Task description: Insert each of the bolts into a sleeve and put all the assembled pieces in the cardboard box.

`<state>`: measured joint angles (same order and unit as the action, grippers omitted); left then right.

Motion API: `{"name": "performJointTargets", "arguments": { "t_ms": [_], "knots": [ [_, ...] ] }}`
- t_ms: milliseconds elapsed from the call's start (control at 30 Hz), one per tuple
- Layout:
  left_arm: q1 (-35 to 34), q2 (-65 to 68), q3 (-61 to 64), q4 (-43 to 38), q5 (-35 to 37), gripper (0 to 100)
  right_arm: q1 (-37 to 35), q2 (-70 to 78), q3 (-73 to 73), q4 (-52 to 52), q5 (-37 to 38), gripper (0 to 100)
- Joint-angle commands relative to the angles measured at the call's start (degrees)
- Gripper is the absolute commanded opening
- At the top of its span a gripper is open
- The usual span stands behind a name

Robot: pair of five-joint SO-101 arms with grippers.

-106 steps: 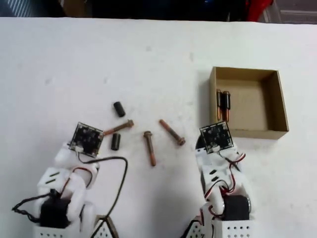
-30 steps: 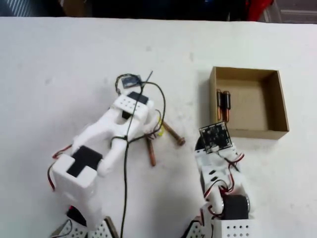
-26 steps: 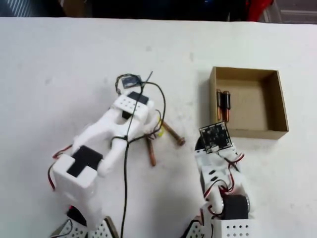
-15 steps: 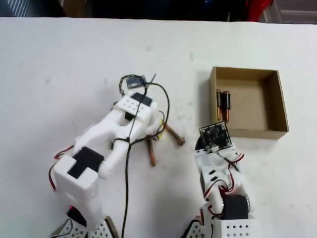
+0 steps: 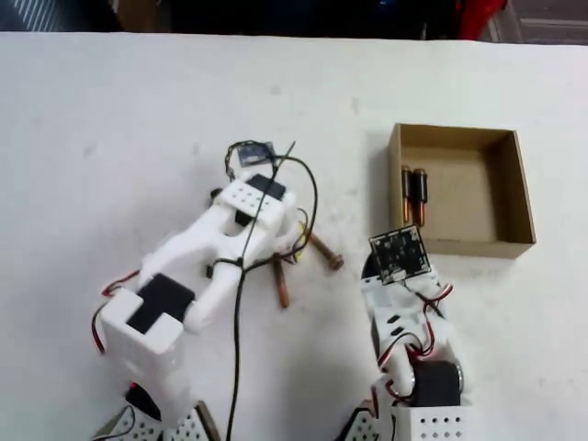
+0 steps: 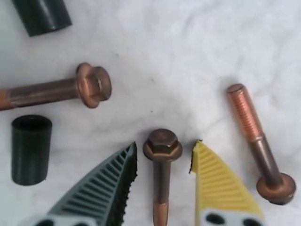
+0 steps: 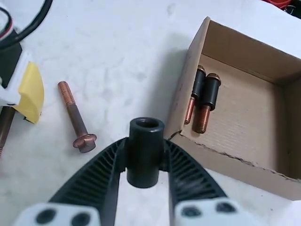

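Note:
In the left wrist view my left gripper [image 6: 164, 145] is open and straddles a copper bolt [image 6: 162, 155]; its grey and yellow fingers [image 6: 216, 183] stand on either side of the head with a gap each way. Two more bolts [image 6: 89, 86] [image 6: 256, 141] and two black sleeves [image 6: 30, 148] [image 6: 42, 16] lie around it. My right gripper [image 7: 146, 143] is shut on an upright black sleeve [image 7: 145, 160], just outside the cardboard box [image 7: 188, 89]. Two assembled pieces [image 7: 203, 101] lie in the box. In the high view the left arm [image 5: 234, 216] covers the loose parts.
The cardboard box [image 5: 524, 193] sits right of centre on the white table, with its assembled pieces [image 5: 413, 193] against its left wall. A bolt [image 5: 322, 248] lies between the two arms. The left arm's black cable [image 5: 243, 276] loops over the table.
The left arm has stretched out from its rest over the loose bolts, and in the last second it has crept slightly right. The right arm has kept still with its sleeve.

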<state>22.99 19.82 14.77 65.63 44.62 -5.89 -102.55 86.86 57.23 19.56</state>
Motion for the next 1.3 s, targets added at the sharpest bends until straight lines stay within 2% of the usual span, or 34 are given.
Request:
{"name": "performJointTargets", "arguments": {
  "t_ms": [0,133,233,333,767,900,1267],
  "knots": [
    [1.45,-0.31,1.41,1.05,0.26,21,0.66,-0.75,-0.35,0.04,-0.18,1.7],
    [1.36,-0.31,1.41,1.05,0.26,19,0.66,-0.75,-0.35,0.04,-0.18,1.7],
    [1.01,-0.31,1.23,0.97,-0.7,9,0.66,-0.75,-0.35,0.04,-0.18,1.7],
    [1.01,-0.31,0.97,0.62,-5.36,2,0.66,-0.75,-0.35,0.04,-0.18,1.7],
    [1.36,-0.4,0.88,0.79,-6.86,3,0.66,-0.75,-0.35,-0.04,-0.18,1.7],
    [1.36,-0.75,0.88,0.88,-13.36,3,0.66,-0.75,-0.35,0.04,-0.18,1.7],
    [0.92,-2.59,0.79,1.05,-23.82,2,0.66,-0.75,-0.26,0.04,-0.18,1.7]
  ]
}}
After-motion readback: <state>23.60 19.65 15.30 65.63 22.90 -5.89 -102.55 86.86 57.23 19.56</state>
